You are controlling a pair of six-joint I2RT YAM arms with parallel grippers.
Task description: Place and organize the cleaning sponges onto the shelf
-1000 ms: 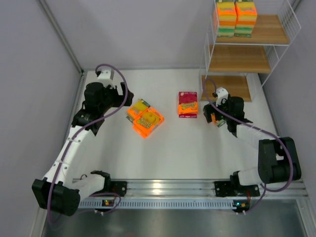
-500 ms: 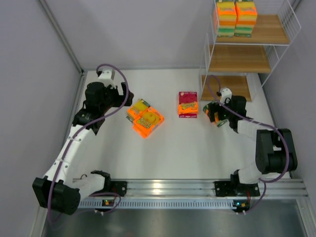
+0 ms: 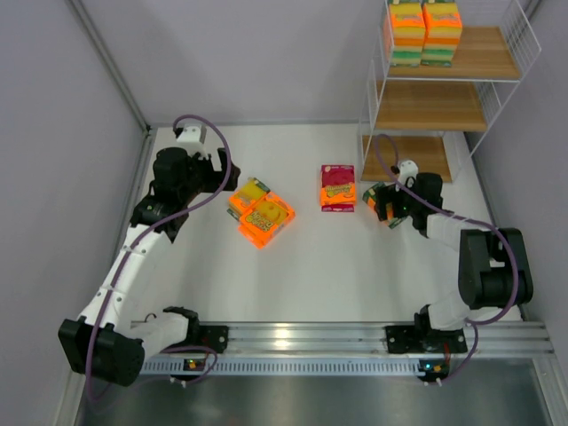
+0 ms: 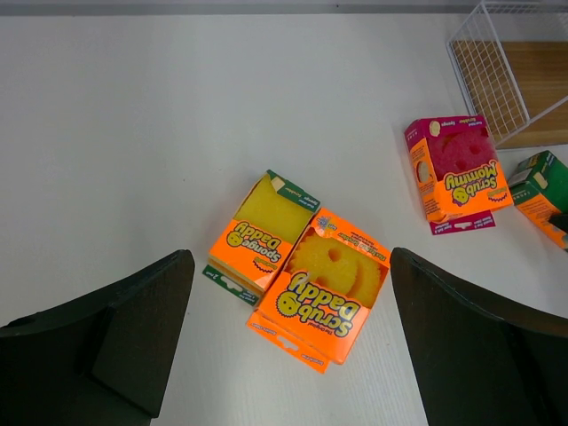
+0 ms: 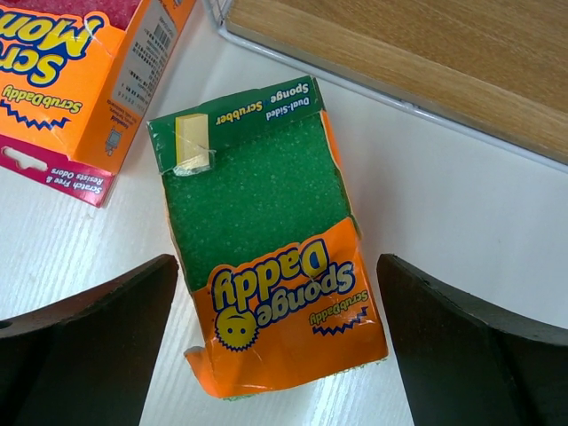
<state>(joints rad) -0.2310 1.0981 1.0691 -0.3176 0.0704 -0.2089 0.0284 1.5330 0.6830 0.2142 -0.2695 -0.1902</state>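
Two orange cleaning sponges lie touching left of centre: a Sponge Daddy pack (image 4: 262, 232) and a Scrub Daddy pack (image 4: 324, 288), seen from above as one cluster (image 3: 262, 214). My left gripper (image 4: 288, 266) (image 3: 226, 180) hovers open above and beside them. A magenta-topped pack (image 3: 337, 186) (image 4: 454, 169) lies mid-table. A green-faced pack (image 5: 266, 240) (image 4: 541, 191) lies flat by the shelf's foot. My right gripper (image 5: 275, 266) (image 3: 384, 203) is open, one finger on each side of that pack. The shelf (image 3: 430, 106) (image 5: 426, 62) stands at the back right.
Two stacks of sponge packs (image 3: 423, 31) stand on the shelf's top board. Its middle board and bottom board (image 3: 417, 153) are bare wood. The white wire frame (image 4: 484, 75) rises close to the right gripper. Grey walls border the table left and behind.
The right gripper has lowered and turned slightly over the green pack. The left arm and all packs have stayed put.
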